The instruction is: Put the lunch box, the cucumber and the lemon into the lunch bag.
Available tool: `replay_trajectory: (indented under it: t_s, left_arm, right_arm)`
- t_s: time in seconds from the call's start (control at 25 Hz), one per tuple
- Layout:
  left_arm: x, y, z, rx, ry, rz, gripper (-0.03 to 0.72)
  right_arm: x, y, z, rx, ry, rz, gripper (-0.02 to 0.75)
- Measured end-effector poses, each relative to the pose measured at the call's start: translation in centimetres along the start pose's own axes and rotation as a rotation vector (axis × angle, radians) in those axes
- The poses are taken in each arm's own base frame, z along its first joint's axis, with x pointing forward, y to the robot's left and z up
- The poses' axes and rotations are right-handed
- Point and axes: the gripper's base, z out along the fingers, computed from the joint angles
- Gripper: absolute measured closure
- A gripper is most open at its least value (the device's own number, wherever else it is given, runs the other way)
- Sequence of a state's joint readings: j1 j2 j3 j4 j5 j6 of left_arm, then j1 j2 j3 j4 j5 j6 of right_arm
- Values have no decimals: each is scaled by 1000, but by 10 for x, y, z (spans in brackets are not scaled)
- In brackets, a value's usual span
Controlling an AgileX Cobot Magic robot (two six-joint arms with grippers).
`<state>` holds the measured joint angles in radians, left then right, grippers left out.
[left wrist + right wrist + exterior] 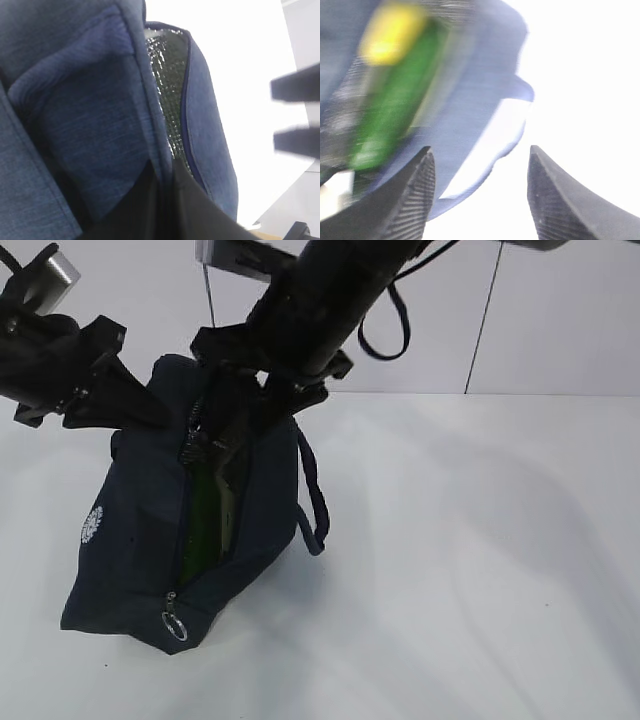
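A plain white counter (480, 570) carries the scene, smooth and bare around the work, and behind it stands a white wall with a thin dark vertical seam and a loop of black cable hanging from the arm. The dark navy fabric lunch bag (130, 560) sits on the counter's left part, tipped so its unzipped opening faces up toward the arms; a small round white logo (92, 524) marks its side, too small to read, and a metal ring zipper pull (175, 625) hangs at its lower end. One loop handle (315, 502) droops on its right side. Inside the opening lies the long dark green cucumber (382, 125), with the small bright yellow lemon (390, 32) at its far end, both blurred in the right wrist view; silvery quilted lining shows in the left wrist view. The left hand (150, 410) is closed, pinching the bag's fabric edge at the upper left. The right hand (480, 195) hovers over the opening with its ribbed black fingers (410, 200) spread apart, holding nothing. I cannot make out the lunch box.
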<state>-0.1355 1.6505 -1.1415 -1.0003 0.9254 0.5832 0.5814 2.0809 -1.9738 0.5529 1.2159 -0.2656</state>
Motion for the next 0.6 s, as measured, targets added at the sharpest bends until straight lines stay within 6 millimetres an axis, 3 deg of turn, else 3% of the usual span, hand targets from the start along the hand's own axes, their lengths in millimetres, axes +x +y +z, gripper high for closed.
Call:
replay_trajectory:
  t_s: [0.16, 0.28, 0.6]
  left_arm:
    - [-1, 1, 0, -13, -13, 3, 683]
    - [-2, 2, 0, -17, -17, 4, 683]
    - [-1, 3, 0, -30, -16, 13, 683]
  right_arm:
    - [1, -8, -23, 222, 5, 12, 279]
    - [3, -19, -29, 319, 13, 40, 278]
    - [16, -52, -20, 86, -32, 221, 278]
